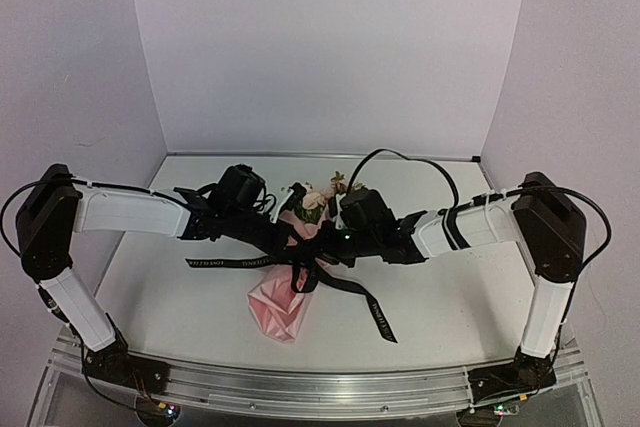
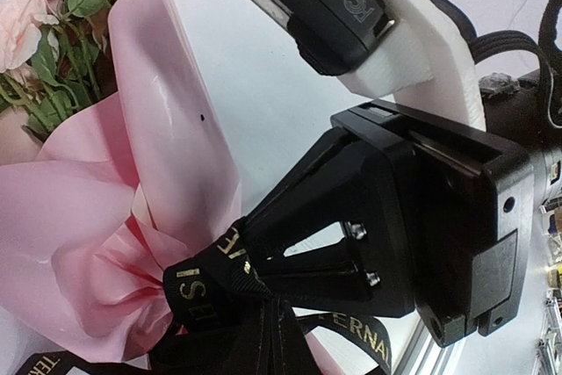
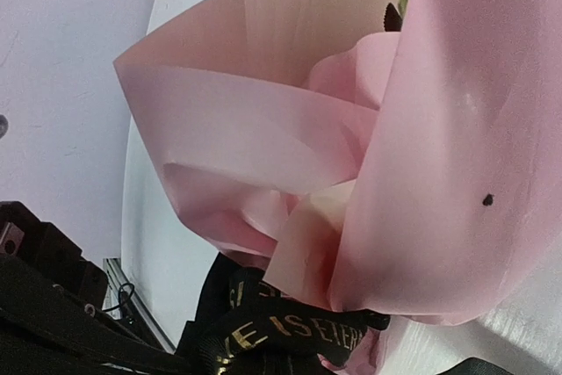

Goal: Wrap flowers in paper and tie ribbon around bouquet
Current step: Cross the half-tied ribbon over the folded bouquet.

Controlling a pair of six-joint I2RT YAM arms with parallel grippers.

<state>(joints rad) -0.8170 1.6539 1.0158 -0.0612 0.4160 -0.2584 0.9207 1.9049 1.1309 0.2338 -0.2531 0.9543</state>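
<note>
The bouquet lies mid-table, its flowers [image 1: 315,199] pointing to the back and the pink paper [image 1: 278,309] cone pointing toward me. The black ribbon [image 1: 225,262] with pale lettering is wound round its waist, one tail lying left and one trailing right. Both grippers meet at that wrap: the left gripper [image 1: 285,239] from the left, the right gripper [image 1: 325,245] from the right. The left wrist view shows the right gripper [image 2: 235,256] pinched shut on a ribbon [image 2: 198,296] loop beside the paper [image 2: 167,147] and flowers [image 2: 35,15]. The right wrist view shows paper [image 3: 263,129] above the ribbon [image 3: 299,333]; the left gripper's own fingertips show at the bottom of the left wrist view.
The white table [image 1: 450,307] is walled in lilac at the back and on both sides. An aluminium rail [image 1: 320,387] carrying both arm bases runs along the near edge. A black cable [image 1: 400,159] arcs over the right wrist. The left arm's black housing [image 3: 35,296] shows low in the right wrist view.
</note>
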